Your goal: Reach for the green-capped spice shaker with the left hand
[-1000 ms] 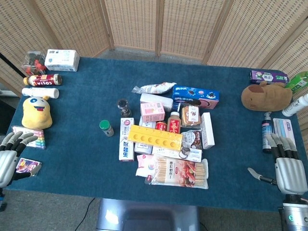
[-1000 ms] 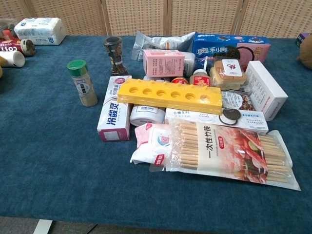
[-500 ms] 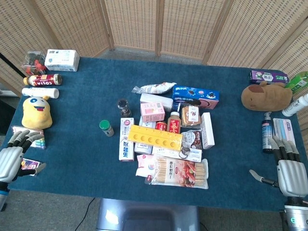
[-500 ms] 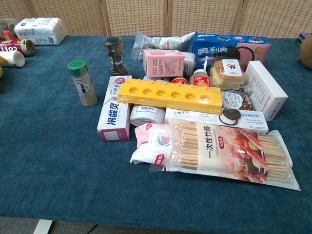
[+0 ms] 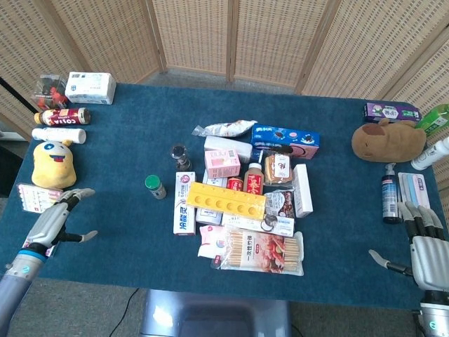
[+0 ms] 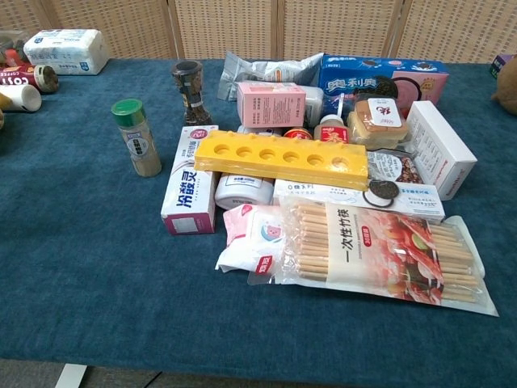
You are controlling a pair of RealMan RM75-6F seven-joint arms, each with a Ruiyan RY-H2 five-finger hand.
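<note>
Green-capped spice shaker [image 5: 155,187] is seen upright on the blue worktop [image 5: 112,147], left of the white-and-blue box [image 5: 184,203] and near the dark pepper grinder [image 5: 180,156], apart from both. The left robot hand [image 5: 56,222] is held low over the worktop's near-left edge, fingers spread and nothing held, well apart from the shaker. The right robot hand [image 5: 424,247] is seen at the near-right edge, fingers extended and empty. The reach is judged to be at its start. A forward, rightward sweep is called for next, with the fingers kept wide so the shaker is not toppled.
</note>
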